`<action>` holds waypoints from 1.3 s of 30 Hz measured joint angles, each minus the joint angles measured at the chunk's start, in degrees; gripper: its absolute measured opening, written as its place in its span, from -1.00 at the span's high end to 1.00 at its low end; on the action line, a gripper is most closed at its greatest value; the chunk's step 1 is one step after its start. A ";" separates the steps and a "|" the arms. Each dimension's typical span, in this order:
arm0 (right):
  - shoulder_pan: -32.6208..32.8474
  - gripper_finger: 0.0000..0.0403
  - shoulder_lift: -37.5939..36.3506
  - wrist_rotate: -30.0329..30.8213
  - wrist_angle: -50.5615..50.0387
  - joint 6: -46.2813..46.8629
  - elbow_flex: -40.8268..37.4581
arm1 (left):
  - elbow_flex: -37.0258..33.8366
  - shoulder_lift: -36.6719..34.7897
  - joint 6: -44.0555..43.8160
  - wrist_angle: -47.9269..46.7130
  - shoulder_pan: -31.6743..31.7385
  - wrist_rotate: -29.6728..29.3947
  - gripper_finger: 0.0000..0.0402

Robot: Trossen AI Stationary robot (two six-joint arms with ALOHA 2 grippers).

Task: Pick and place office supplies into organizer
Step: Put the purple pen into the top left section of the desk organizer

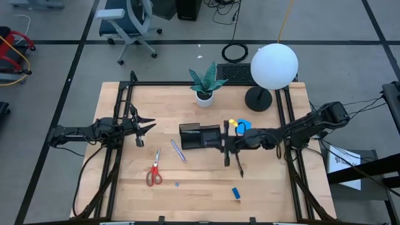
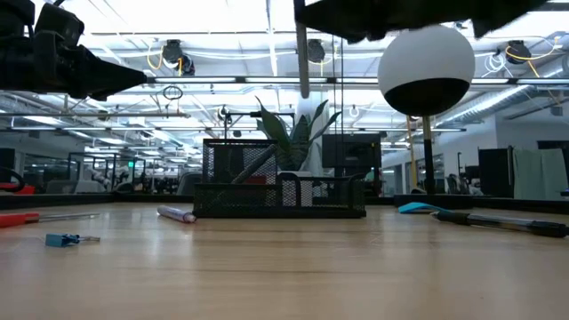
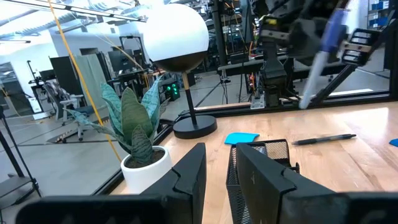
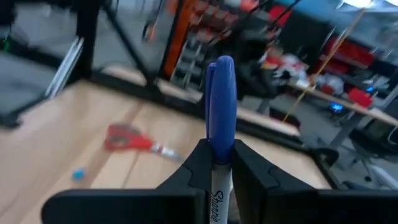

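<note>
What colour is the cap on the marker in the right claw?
Blue; the marker shows best in the right wrist view, clamped in the right claw.

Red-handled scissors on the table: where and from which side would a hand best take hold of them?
Grip the red-handled scissors from straight above, hand closing across the narrow neck where the red handles meet the blades. They lie flat, blades pointing toward the table's far side, with bare wood all around. The waiting left hand is the nearer one; the right hand holds a blue marker.

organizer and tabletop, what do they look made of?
Organizer: looks like black wire mesh, likely metal; light and the plant show through its walls. Tabletop: light wood, butcher-block look, with visible planks and grain and a slight sheen in the low view.
</note>
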 joint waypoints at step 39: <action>-17.40 0.85 8.31 -15.19 28.23 10.26 -5.31 | 0.00 0.00 0.00 0.00 -0.02 0.00 0.52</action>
